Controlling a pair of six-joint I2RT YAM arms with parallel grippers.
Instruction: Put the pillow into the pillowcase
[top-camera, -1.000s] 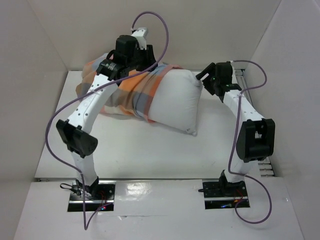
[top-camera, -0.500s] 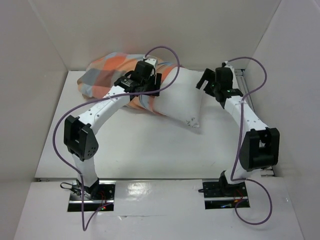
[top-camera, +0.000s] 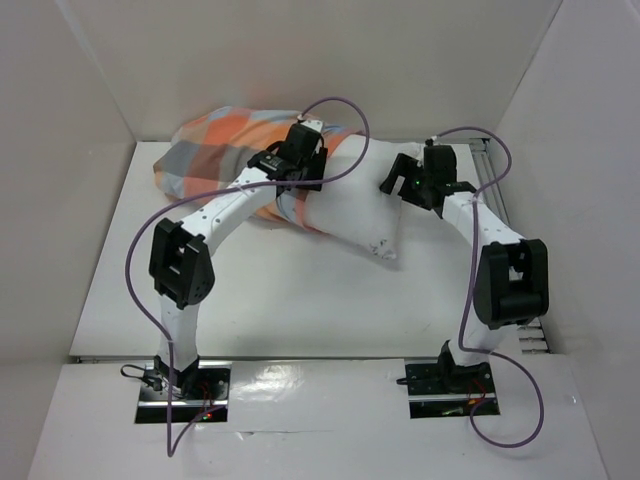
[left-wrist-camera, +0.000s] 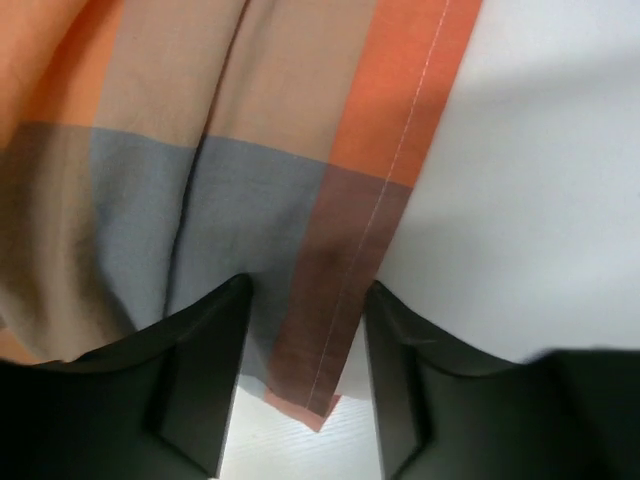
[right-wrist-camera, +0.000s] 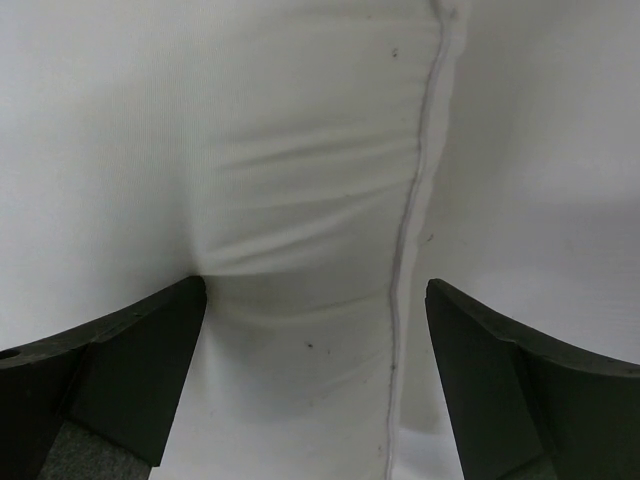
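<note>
The white pillow (top-camera: 352, 205) lies at the back of the table, its left part inside the checked pillowcase (top-camera: 222, 146). Small dark specks mark its near right corner. My left gripper (top-camera: 300, 186) hovers over the pillowcase's open edge. In the left wrist view this gripper (left-wrist-camera: 307, 292) is open, with the orange hem (left-wrist-camera: 345, 300) hanging loose between its fingers. My right gripper (top-camera: 393, 178) sits at the pillow's right end. In the right wrist view it (right-wrist-camera: 315, 290) is wide open astride the seamed end of the pillow (right-wrist-camera: 300, 180), and its left fingertip (right-wrist-camera: 185, 300) dents the cushion.
White walls enclose the table (top-camera: 280, 290) on the left, back and right. A metal rail (top-camera: 497, 195) runs along the right side. Purple cables (top-camera: 345, 110) loop above both arms.
The left arm has come down from above the pillowcase to its open hem. The right gripper has moved left onto the pillow's end and opened wider. The pillow has stayed about where it was.
</note>
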